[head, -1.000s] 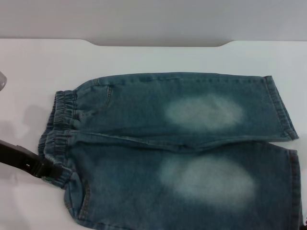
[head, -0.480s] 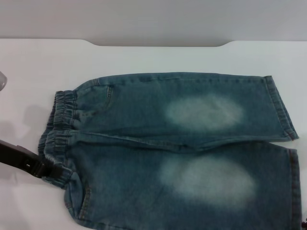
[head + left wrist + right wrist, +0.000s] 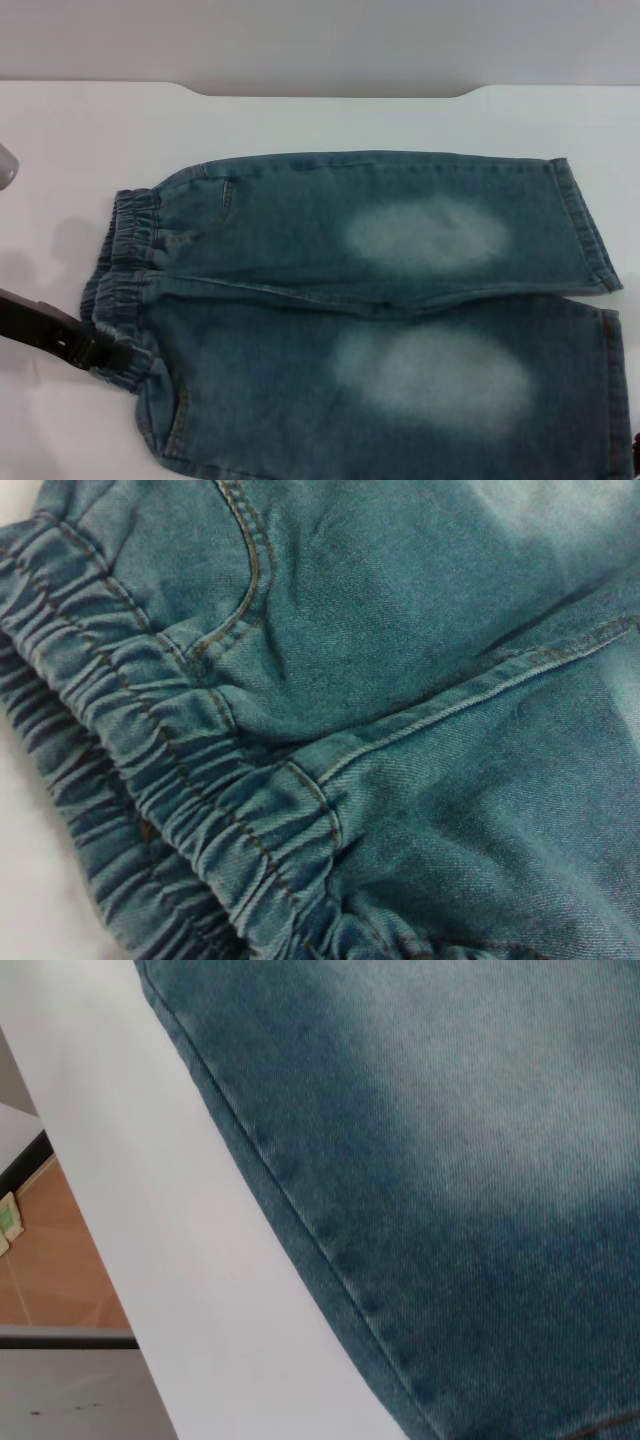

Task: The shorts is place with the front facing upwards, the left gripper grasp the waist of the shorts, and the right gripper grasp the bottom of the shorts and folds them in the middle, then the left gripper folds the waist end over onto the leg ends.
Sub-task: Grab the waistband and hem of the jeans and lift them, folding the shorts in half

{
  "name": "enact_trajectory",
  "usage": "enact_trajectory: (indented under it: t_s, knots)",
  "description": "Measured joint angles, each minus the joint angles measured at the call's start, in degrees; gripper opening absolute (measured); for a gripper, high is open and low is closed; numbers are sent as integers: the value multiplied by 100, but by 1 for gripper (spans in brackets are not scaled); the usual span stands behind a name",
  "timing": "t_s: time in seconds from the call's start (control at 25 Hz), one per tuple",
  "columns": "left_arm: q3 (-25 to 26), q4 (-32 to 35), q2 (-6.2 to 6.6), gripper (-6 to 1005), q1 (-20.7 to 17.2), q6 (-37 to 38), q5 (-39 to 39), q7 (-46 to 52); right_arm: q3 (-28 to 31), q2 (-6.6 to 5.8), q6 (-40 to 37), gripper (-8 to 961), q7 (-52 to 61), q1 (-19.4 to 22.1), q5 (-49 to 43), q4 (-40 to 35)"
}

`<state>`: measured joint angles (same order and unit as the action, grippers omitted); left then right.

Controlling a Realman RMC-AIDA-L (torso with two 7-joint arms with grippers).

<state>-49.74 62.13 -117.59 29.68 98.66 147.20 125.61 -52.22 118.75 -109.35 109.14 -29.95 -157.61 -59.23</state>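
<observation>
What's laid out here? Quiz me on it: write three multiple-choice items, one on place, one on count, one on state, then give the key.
1. The left gripper is: A at a leg hem; B at the waistband's near corner; C over bare tabletop.
2. Pale ovals on the shorts: A one; B two; C three.
3. The shorts lie: A folded in half; B bunched up; C spread flat, unfolded.
Key: 1 B, the black clamp meets the gathered elastic; 2 B, one oval per leg; 3 C, both legs show full length on the table.
</observation>
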Motion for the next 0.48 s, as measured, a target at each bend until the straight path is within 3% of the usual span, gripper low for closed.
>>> enact_trajectory:
  t_s: [0.48]
  knots:
    - [-18, -17, 0, 48, 41, -22, 0, 8, -164, -1, -12, 467, 35, -34, 36, 0]
